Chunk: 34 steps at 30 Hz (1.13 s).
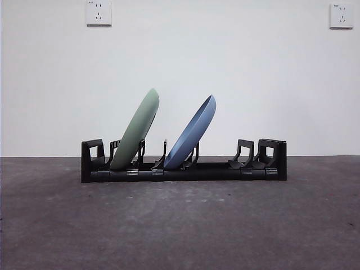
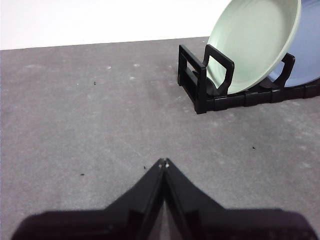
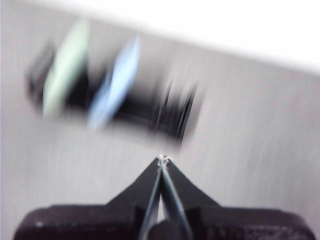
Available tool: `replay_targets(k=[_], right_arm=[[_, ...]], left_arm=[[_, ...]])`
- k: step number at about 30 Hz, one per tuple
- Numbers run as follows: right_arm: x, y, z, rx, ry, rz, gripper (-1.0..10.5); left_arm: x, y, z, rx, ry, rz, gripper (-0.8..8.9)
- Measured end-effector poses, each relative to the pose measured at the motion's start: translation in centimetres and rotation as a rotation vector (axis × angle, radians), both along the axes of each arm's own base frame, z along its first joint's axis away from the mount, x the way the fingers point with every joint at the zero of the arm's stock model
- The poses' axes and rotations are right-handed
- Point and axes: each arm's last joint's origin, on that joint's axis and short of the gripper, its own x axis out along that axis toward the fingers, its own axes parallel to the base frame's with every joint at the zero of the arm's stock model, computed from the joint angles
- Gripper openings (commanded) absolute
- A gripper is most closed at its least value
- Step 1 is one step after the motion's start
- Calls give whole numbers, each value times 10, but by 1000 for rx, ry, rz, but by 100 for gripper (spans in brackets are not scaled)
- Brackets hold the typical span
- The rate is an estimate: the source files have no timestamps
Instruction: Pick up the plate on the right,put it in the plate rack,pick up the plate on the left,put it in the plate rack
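The black plate rack (image 1: 225, 170) stands across the middle of the grey table. A pale green plate (image 1: 136, 131) leans in its left slots and a blue plate (image 1: 193, 134) leans in slots just right of it, both tilted to the right. In the left wrist view the green plate (image 2: 252, 42) and the rack's end (image 2: 200, 82) lie well beyond my left gripper (image 2: 163, 163), which is shut and holds nothing. The right wrist view is motion-blurred; my right gripper (image 3: 163, 159) is shut and empty, away from the rack (image 3: 160, 115), the green plate (image 3: 65, 65) and the blue plate (image 3: 112, 85).
Bare grey table (image 1: 180, 225) spreads in front of the rack. A white wall with two sockets (image 1: 98, 12) stands behind. The rack's right slots (image 1: 247, 154) hold nothing. Neither arm shows in the front view.
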Motion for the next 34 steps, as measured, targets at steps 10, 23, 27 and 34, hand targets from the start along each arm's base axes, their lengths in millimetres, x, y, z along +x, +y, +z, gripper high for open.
replay_targets(k=[10, 23, 27, 34], right_arm=[[-67, -36, -66, 71, -477, -286, 1], [-31, -36, -257, 66, -425, -294, 1], [-28, -37, -298, 84, -396, -327, 1], [-28, -37, -337, 110, -315, -366, 1]], left_arm=[[0, 0, 0, 0, 3, 0, -3], [0, 0, 0, 0, 3, 0, -3], [0, 0, 0, 0, 3, 0, -3], [0, 0, 0, 0, 3, 0, -3]])
